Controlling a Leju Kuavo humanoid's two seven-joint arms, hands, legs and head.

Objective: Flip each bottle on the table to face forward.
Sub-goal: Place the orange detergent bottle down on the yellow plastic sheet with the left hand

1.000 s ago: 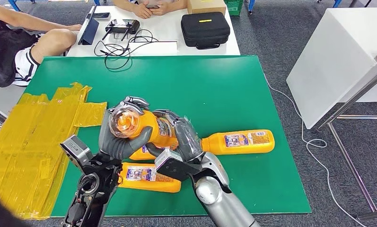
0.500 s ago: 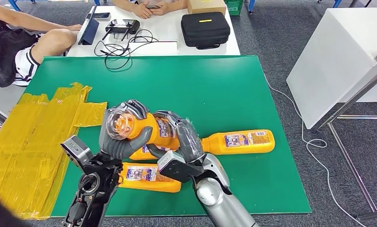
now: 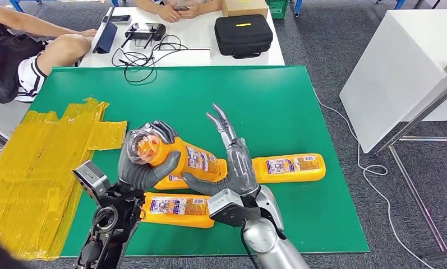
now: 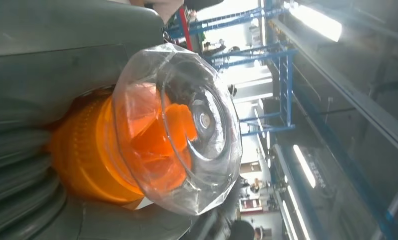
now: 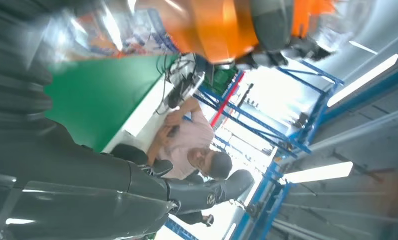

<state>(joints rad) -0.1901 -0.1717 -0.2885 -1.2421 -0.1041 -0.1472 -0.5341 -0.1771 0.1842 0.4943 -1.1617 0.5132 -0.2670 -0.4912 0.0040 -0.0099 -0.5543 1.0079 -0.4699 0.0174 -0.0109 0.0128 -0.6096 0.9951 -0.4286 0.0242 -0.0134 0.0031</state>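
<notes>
My left hand (image 3: pixel 144 163) grips an orange bottle (image 3: pixel 187 159) near its clear cap (image 3: pixel 142 146), holding it tilted above the green table (image 3: pixel 266 106), label upward. The left wrist view shows that clear cap (image 4: pixel 179 127) and orange neck close up inside my left hand (image 4: pixel 62 70). My right hand (image 3: pixel 232 159) is open just right of the held bottle, fingers spread upward, thumb under the bottle's base end. Three more orange bottles lie on the table: one (image 3: pixel 289 167) to the right, one (image 3: pixel 176 205) near the front edge, and one (image 3: pixel 170 182) partly hidden under the held bottle.
Yellow plastic sheeting (image 3: pixel 36 168) covers the table's left side. Behind it stands a white table (image 3: pixel 210 39) with a black case (image 3: pixel 243 35), cables and a tablet; people sit there. A white box (image 3: pixel 400 67) stands to the right.
My right hand has let go of the held bottle and opened, fingers now spread upward. The bottle stays in my left hand, rolled so its label faces up more.
</notes>
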